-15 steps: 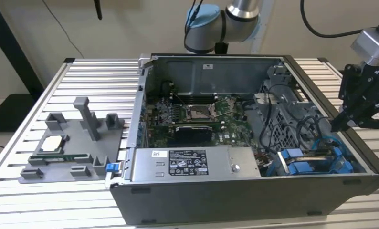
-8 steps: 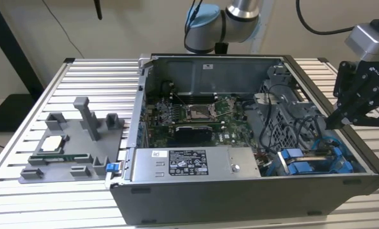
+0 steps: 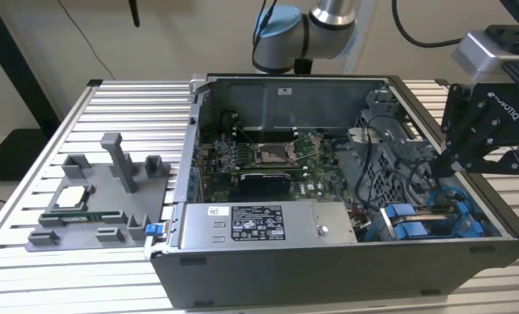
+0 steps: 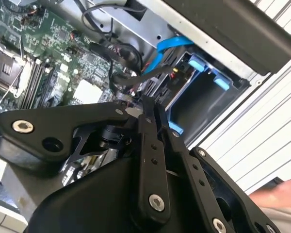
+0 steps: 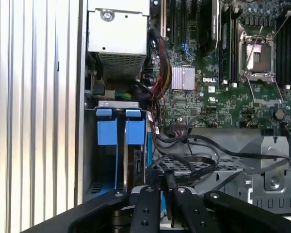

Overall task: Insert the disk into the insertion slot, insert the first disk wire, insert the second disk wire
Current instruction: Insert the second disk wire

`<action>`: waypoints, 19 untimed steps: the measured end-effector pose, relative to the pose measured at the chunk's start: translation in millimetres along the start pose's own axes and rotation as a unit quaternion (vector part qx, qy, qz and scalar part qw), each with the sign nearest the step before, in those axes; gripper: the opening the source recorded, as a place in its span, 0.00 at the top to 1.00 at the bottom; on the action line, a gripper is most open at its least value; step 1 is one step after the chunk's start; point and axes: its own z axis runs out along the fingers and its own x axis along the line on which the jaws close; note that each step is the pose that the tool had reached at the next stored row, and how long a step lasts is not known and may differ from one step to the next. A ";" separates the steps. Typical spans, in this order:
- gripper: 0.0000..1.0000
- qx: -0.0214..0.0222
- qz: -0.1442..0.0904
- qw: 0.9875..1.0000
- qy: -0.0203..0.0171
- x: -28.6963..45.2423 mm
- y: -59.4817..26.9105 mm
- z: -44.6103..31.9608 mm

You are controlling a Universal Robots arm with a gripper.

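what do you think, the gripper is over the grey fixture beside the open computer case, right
No. In the exterior view the gripper is over the open computer case, by the insertion slot at the exterior view's right; the grey fixture lies apart, at its left.

Place: probably a robotics lab bench.
Bench: slotted aluminium table [image 3: 24, 196] beneath the gripper [image 3: 438, 169].
Work: open computer case [image 3: 329, 275] just under it.
Fixture: grey part jig [image 3: 129, 204], well apart from it.

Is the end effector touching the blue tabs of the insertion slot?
Apart. In the first wrist view the end effector sits clear of the blue tabs of the insertion slot, with a plain gap between them.
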 end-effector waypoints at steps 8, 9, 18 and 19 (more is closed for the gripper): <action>1.00 0.004 -0.001 1.000 -0.002 4.3 16.9 1.9; 1.00 0.005 -0.001 1.000 -0.002 5.7 17.6 2.3; 1.00 0.019 -0.002 1.000 -0.002 14.8 18.5 9.5; 1.00 0.019 -0.002 1.000 -0.002 15.8 18.4 10.6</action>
